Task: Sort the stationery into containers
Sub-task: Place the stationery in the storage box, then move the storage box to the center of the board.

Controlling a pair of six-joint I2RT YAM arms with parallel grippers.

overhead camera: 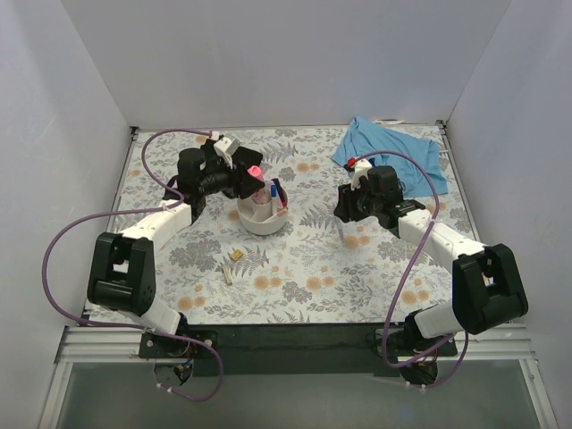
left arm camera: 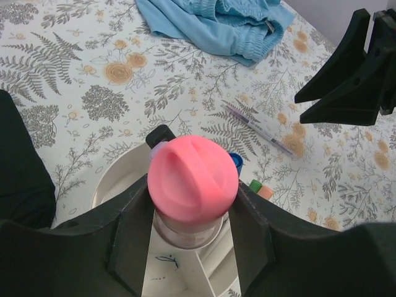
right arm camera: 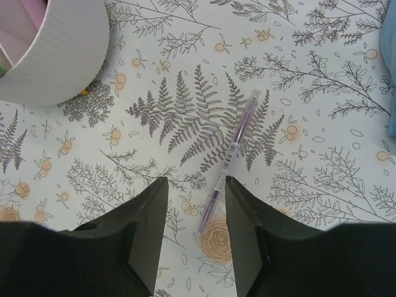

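Observation:
My left gripper [overhead camera: 248, 177] is shut on the small pink-capped bottle [left arm camera: 193, 176] and holds it upright over the white compartment bowl [overhead camera: 262, 219], whose rim also shows in the left wrist view [left arm camera: 117, 176]. Pens with blue [left arm camera: 236, 162], green and orange caps stand in the bowl. My right gripper [overhead camera: 347, 213] is open and empty, well above the table. In the right wrist view a thin purple pen [right arm camera: 232, 158] lies flat with its near end between the open fingers [right arm camera: 195, 198], close to the right one. Tiny tan pieces [overhead camera: 237, 256] lie in front of the bowl.
A blue cloth [overhead camera: 389, 147] lies crumpled at the back right, behind the right arm. The bowl's side [right arm camera: 55, 49] is at the top left of the right wrist view. The table has a fern-print cover and white walls on three sides.

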